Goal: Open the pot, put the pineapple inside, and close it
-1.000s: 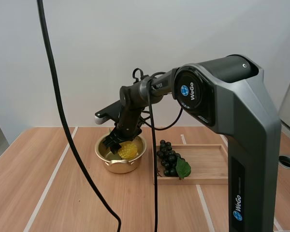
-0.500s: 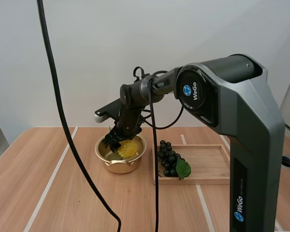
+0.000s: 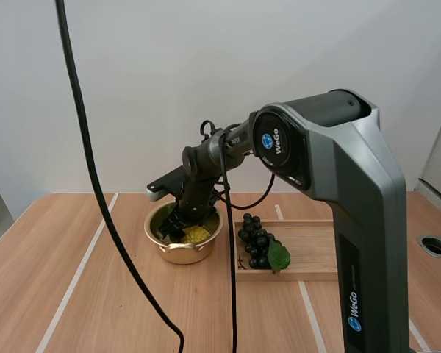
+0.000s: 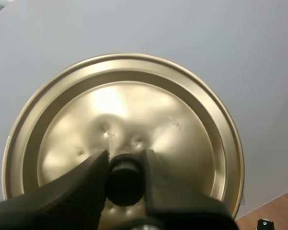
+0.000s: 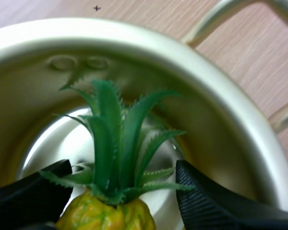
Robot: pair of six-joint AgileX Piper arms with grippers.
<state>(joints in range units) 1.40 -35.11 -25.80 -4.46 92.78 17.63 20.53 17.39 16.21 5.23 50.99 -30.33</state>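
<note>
The gold pot (image 3: 182, 254) stands open on the table. My right gripper (image 3: 178, 226) reaches down into it, open around the yellow pineapple (image 3: 196, 234), which sits low inside the rim. From the right wrist view the pineapple (image 5: 105, 218) with its green crown (image 5: 117, 139) sits between the fingers of my right gripper (image 5: 122, 175), above the pot's shiny floor and inside its wall (image 5: 221, 120). In the left wrist view my left gripper (image 4: 125, 165) is shut on the black knob (image 4: 125, 177) of the gold lid (image 4: 134, 105), which it holds up against a plain wall.
A wooden tray (image 3: 316, 246) lies just right of the pot, with a bunch of dark grapes (image 3: 256, 241) and a green leaf at its left end. My right arm's large grey base (image 3: 353, 220) stands in the foreground.
My right gripper has gone a little further down around the pineapple, inside the pot.
</note>
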